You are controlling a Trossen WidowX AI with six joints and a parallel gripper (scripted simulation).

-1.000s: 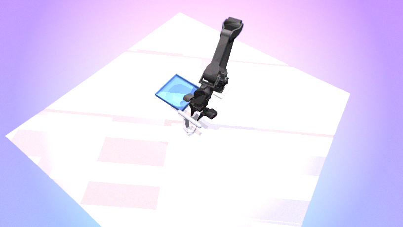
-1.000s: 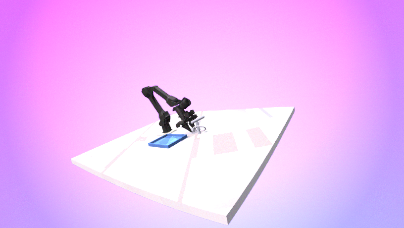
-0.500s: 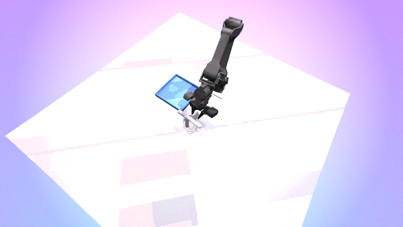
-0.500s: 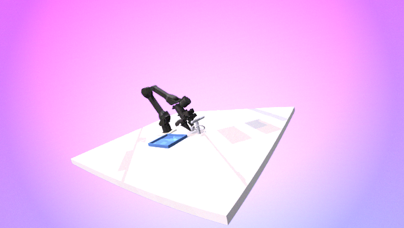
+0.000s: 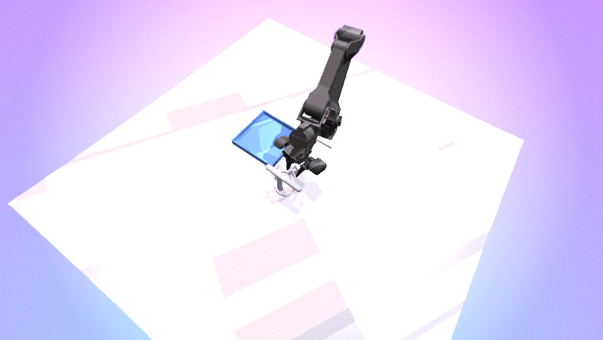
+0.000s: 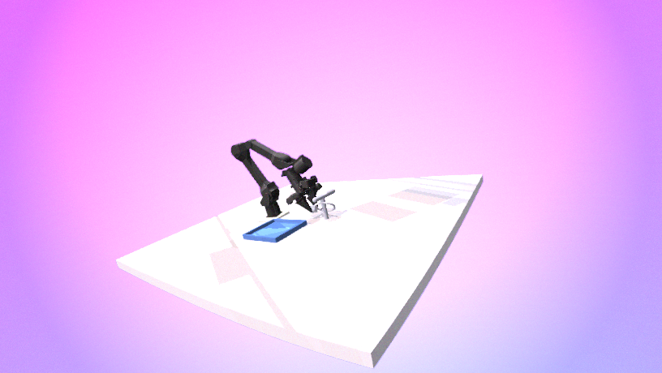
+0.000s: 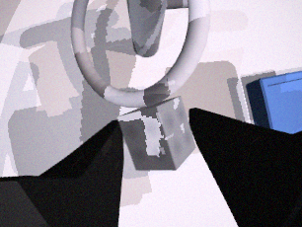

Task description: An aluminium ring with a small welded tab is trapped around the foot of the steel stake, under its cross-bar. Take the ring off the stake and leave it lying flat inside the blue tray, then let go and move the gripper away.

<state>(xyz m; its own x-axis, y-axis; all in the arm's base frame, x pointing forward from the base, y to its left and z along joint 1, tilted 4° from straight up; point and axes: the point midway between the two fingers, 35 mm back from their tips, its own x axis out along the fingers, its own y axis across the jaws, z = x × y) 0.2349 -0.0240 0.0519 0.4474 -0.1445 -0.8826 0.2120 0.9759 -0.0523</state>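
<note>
Between part-open fingertips of parallel-jaw gripper: welded tab, clamped. Aluminium ring around steel stake, below cross-bar. Blue tray near stake, no ring inside. White tabletop, pinkish patches; pink-violet backdrop.

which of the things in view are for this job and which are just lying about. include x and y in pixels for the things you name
For the job:
- silvery aluminium ring (image 5: 276, 191) (image 6: 333, 207) (image 7: 198, 37) with its block-shaped tab (image 7: 158, 138)
- grey steel stake (image 5: 279, 183) (image 6: 325, 212) (image 7: 146, 30) with cross-bar (image 5: 284, 177) (image 6: 323, 195)
- blue rectangular tray (image 5: 250, 154) (image 6: 260, 239) (image 7: 281, 96)
- black gripper (image 5: 293, 168) (image 6: 312, 211) (image 7: 156, 115), shut on the tab

Just lying about:
- nothing I can identify
</note>
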